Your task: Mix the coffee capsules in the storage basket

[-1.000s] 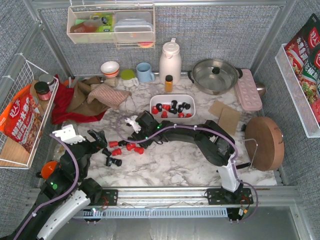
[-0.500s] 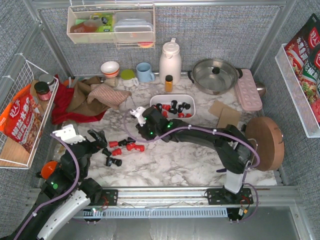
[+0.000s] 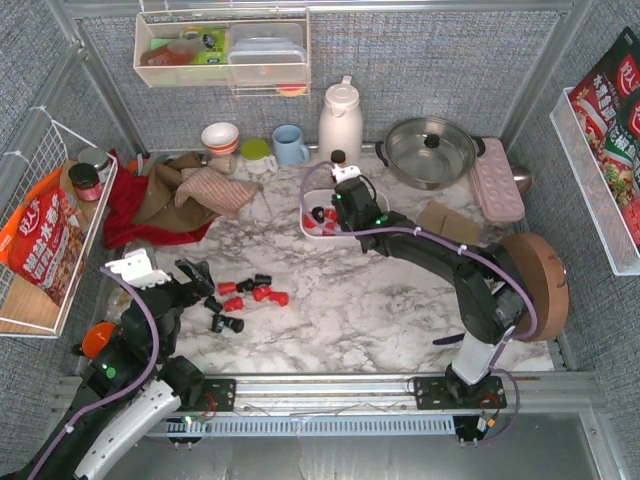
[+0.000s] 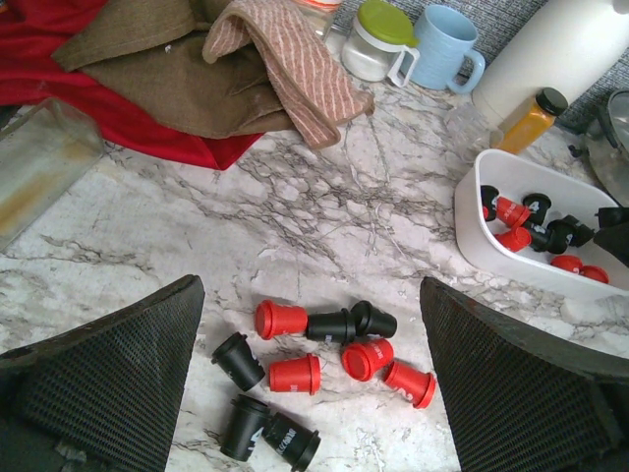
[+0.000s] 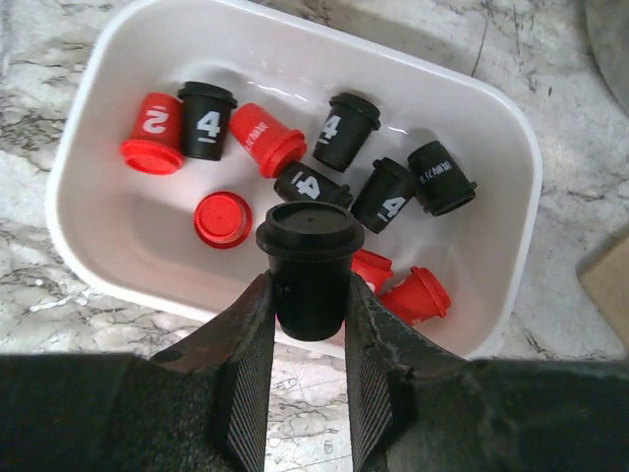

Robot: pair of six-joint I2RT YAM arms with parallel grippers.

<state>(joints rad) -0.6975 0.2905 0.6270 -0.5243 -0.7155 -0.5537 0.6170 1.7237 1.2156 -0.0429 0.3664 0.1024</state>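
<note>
The right tool (image 5: 308,300) is clenched on one black capsule (image 5: 310,261). The capsule's long axis runs along the fingers (image 5: 246,364). Its narrow end is pinched between them and its wide rimmed end juts out past their tips. It hangs above the near long side of the storage basket (image 5: 84,197), just inside the rim.

The basket lies on the marble desk (image 3: 350,310) with its long axis running left to right. Ten coffee capsules (image 5: 313,187) sit in it, five black and five red. Most lie on their sides and point in different directions, and one red capsule stands on end near the front wall. The bare floor of the basket shows mainly at its left front corner.

An orange bottle (image 4: 526,123) and a white jug (image 3: 340,120) stand close behind the basket's far rim.

The left tool (image 4: 310,290) is released, with its jaws spread wide above a group of loose capsules (image 4: 324,359) on the desk. This group holds four red and five black capsules, nearly all on their sides with their axes scattered. A stretch of bare marble separates the group from the basket's left end. A heap of cloths (image 4: 197,79) borders the far left of the desk.
</note>
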